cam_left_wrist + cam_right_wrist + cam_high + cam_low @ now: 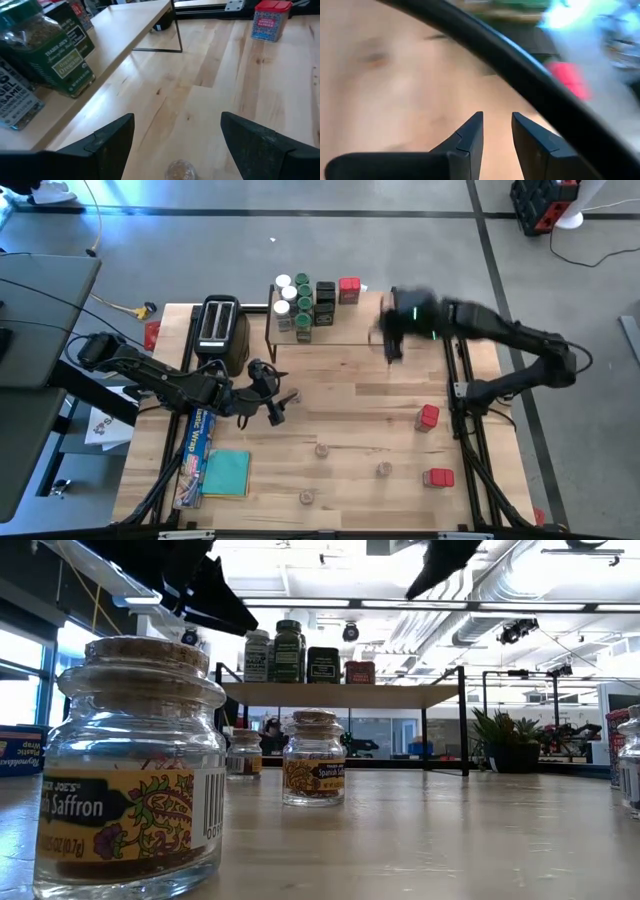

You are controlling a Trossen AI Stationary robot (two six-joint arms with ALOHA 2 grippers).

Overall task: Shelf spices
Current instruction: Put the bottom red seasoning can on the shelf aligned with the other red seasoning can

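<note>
Nearest, cork-topped clear glass saffron jars wait loose on the table. Left gripper, jaws wide and empty, hovers mid-table, seemingly lining up one. Beyond, right gripper near the wooden-topped black-legged shelf, fingers narrowly apart, holding nothing; jars and tins stand there.

Spice jars on shelf; two red tins on table.

Robotics lab, exposed ceiling ducts, taped concrete floor

Black toaster — blue plastic wrap box, teal cloth
</note>
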